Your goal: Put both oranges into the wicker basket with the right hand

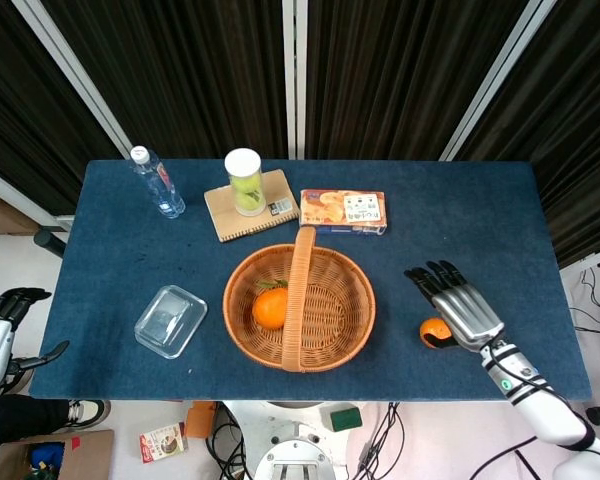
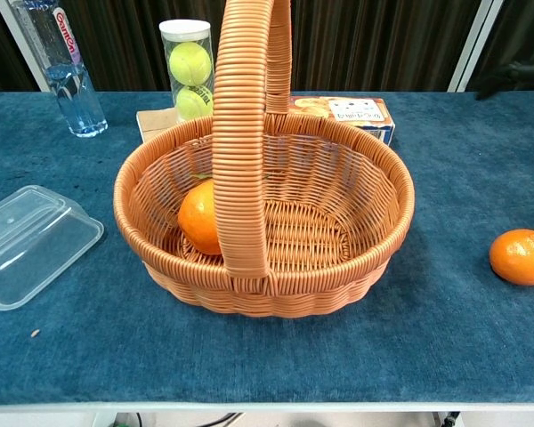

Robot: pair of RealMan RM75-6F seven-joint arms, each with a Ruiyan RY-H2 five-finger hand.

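The wicker basket point(image 1: 366, 296) stands mid-table with its tall handle across it. One orange point(image 1: 270, 308) lies inside, left of the handle, also seen in the chest view point(image 2: 198, 216). The second orange point(image 1: 434, 334) rests on the blue cloth to the basket's right, and shows near the right edge of the chest view point(image 2: 521, 256). My right hand point(image 1: 454, 308) hovers just above and beyond it, open, fingers spread and pointing away from me, partly covering the fruit. Its dark fingertips point(image 2: 516, 76) show at the chest view's upper right. My left hand point(image 1: 4, 322) hangs off the table's left side, holding nothing.
A clear plastic box point(image 1: 170, 320) lies left of the basket. Along the back stand a water bottle point(image 1: 158, 183), a tennis-ball tube point(image 1: 245, 182) on a notebook point(image 1: 272, 206), and a biscuit box point(image 1: 343, 211). The table's front edge runs close below the loose orange.
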